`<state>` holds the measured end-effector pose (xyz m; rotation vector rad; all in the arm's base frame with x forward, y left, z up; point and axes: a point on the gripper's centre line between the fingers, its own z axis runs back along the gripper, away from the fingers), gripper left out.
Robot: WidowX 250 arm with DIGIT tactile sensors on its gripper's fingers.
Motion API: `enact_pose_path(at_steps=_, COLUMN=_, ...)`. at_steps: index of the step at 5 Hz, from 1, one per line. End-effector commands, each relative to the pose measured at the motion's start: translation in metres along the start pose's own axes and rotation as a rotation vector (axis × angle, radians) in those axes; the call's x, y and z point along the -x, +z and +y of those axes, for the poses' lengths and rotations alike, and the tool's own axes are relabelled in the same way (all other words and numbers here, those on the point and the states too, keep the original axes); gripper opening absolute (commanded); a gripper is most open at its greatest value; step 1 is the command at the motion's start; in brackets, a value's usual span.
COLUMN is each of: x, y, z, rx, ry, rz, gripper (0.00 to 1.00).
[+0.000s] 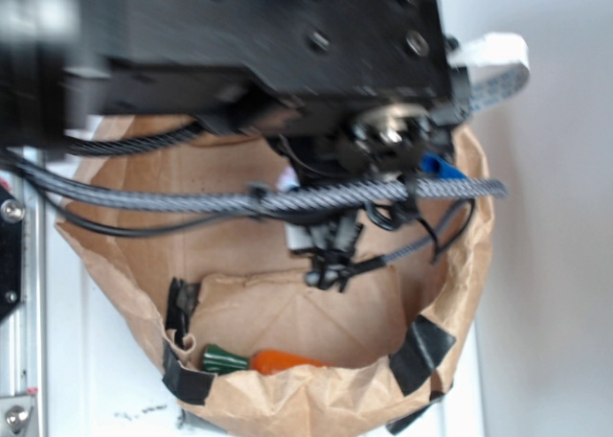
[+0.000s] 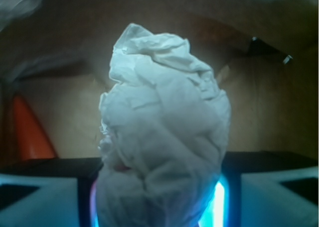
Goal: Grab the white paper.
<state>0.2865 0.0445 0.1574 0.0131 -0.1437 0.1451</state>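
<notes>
Paper is filling the middle of your wrist view: the white paper (image 2: pixel 162 132), a wrinkled wad, is standing up between the two pale blue-lit fingers (image 2: pixel 45 199) of the gripper (image 2: pixel 159 202). The wad is reaching down into the gap between them, and the fingers are sitting close on both its sides, so the gripper is looking clamped on the white paper, although the exact contact points are hidden by the wad itself.

Behind the wad you are seeing the brown inner wall of the paper bag (image 2: pixel 269 112) and, at the far left, an orange object (image 2: pixel 30 132).

In the exterior view the black arm (image 1: pixel 259 44) is hanging over the open paper bag (image 1: pixel 287 399), with braided cables (image 1: pixel 287 199) crossing its mouth. The orange object (image 1: pixel 285 361) is lying near the front wall inside, touching a green piece (image 1: pixel 225 360). Black tape (image 1: pixel 421 353) is sitting on the rim. The wad is not clearly visible there.
</notes>
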Motion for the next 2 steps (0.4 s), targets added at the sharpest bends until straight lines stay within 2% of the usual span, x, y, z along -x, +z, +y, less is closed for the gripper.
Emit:
enact_pose_path(at_steps=1, x=0.0183, y=0.0442, z=0.0161, rx=0.009, ry=-0.051, rz=-0.079, gripper=0.0)
enact_pose_path(at_steps=2, x=0.0178, y=0.0418, z=0.0129, rx=-0.001, ry=-0.035, rz=-0.087, gripper=0.0)
